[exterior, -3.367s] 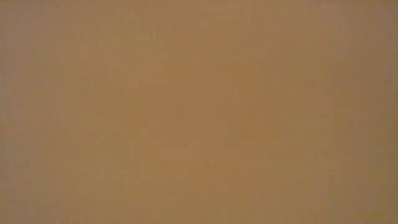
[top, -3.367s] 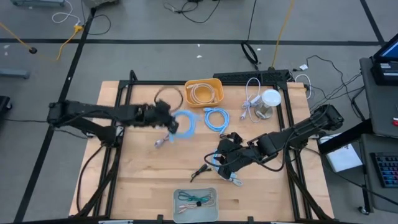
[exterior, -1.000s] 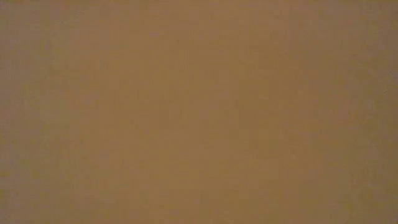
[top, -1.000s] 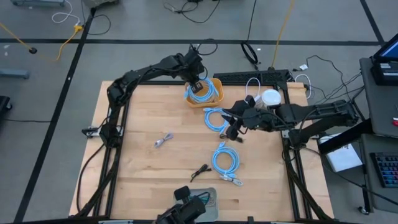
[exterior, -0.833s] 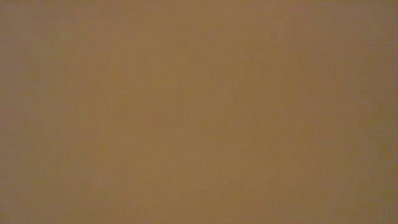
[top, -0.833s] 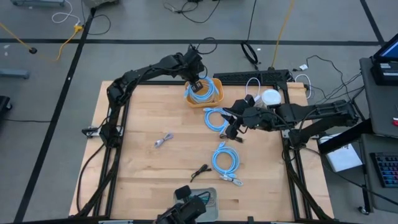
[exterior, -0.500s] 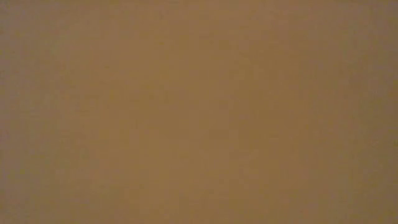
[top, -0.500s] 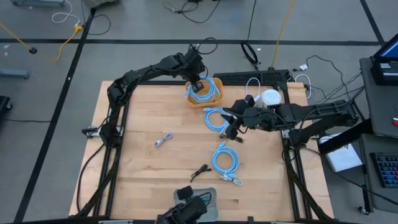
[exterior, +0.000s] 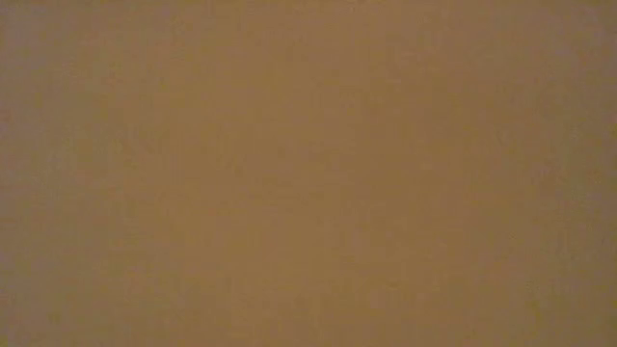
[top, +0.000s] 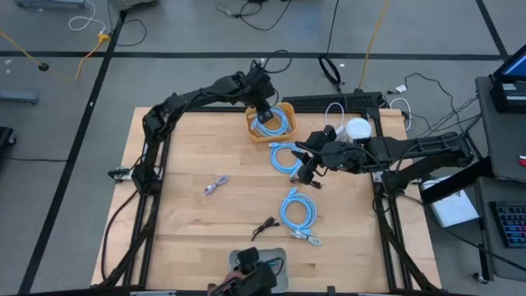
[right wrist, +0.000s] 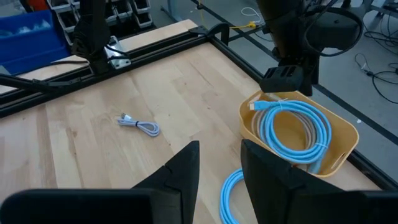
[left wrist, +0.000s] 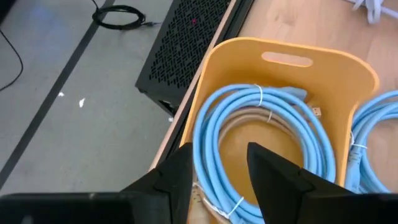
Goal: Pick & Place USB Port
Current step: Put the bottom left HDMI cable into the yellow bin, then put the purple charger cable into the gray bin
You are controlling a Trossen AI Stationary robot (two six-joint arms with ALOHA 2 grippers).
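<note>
Two arms share my wooden table (top: 189, 230), which sits on a grey floor crossed by dark tape lines, with loose cords trailing across the upper part of the high frame. My low camera gives only a flat brown blur. I can read no labels or writing anywhere.

My left gripper (left wrist: 219, 163) hangs over the yellow bin (top: 271, 123) at top centre of the high frame, fingers apart and empty; a coiled blue cable (left wrist: 261, 149) lies in the bin beneath it. My right gripper (right wrist: 217, 163) is right of centre, near a second blue coil (top: 285, 158), its fingers also spread and holding nothing.

A small grey USB cable (top: 215, 186), the likeliest task piece, lies alone on bare wood left of centre, well apart from both grippers. A third blue coil (top: 297, 212) lies lower, with a black connector (top: 265, 225) to its left. A white cup (top: 357, 130) stands at upper right. A grey tray (top: 243, 260) sits at the bottom edge, with something dark and a hint of red over it that I cannot identify.
</note>
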